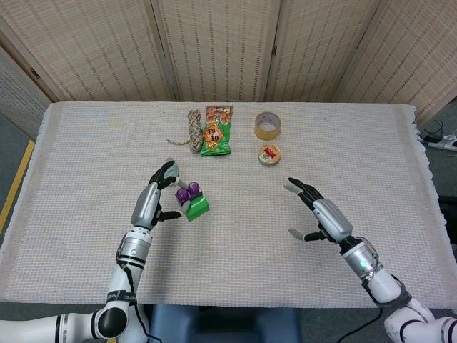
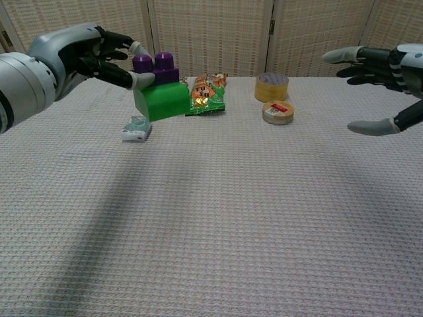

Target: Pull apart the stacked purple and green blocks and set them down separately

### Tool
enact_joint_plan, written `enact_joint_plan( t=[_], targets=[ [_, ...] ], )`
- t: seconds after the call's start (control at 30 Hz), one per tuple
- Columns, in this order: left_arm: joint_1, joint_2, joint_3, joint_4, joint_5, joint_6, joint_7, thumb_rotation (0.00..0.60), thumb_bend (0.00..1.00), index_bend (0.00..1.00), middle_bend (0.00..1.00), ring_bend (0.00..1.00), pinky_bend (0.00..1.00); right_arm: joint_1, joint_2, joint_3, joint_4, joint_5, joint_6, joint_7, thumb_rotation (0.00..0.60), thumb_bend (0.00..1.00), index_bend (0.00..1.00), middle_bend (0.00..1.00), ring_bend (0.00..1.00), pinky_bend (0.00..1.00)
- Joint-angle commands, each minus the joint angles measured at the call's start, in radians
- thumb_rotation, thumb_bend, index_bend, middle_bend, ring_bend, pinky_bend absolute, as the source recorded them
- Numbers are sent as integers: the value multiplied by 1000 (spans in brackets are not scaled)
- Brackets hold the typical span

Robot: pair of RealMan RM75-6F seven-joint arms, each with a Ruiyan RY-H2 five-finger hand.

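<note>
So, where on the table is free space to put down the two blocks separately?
The cloth is bare across the near half, between the left hand and right hand, also along both side edges. It is crowded at the far middle: rope, snack bag, two tape rolls, and the small packet.

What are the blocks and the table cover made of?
The purple block and green block look like smooth moulded plastic: flat bright colour, rounded studs, clean edges. The cover looks like woven cloth, probably cotton, with a coarse ribbed weave and a matte surface.
</note>
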Motion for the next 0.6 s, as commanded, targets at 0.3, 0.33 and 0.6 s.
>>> enact_joint_plan(
  t=[0.3, 0.33, 0.6],
  targets=[
    [-28, 17, 2, -67, -51, 27, -8, 600, 503, 721, 103, 0, 0, 138, -134, 96, 90, 152, -176, 255, 600, 332, 18, 0, 0, 0],
    [-29, 16, 1, -70, -52, 30, -11, 600, 503, 721, 103, 0, 0, 142, -149, 97, 101, 156, -182, 277, 600, 332, 22, 0, 0, 0],
    [-42, 15, 5, -96, -62, 44, -35, 600, 503, 723, 111, 0, 0, 233, -200, 85, 177, 112, -331, 525, 600, 332, 34, 0, 0, 0]
  ],
)
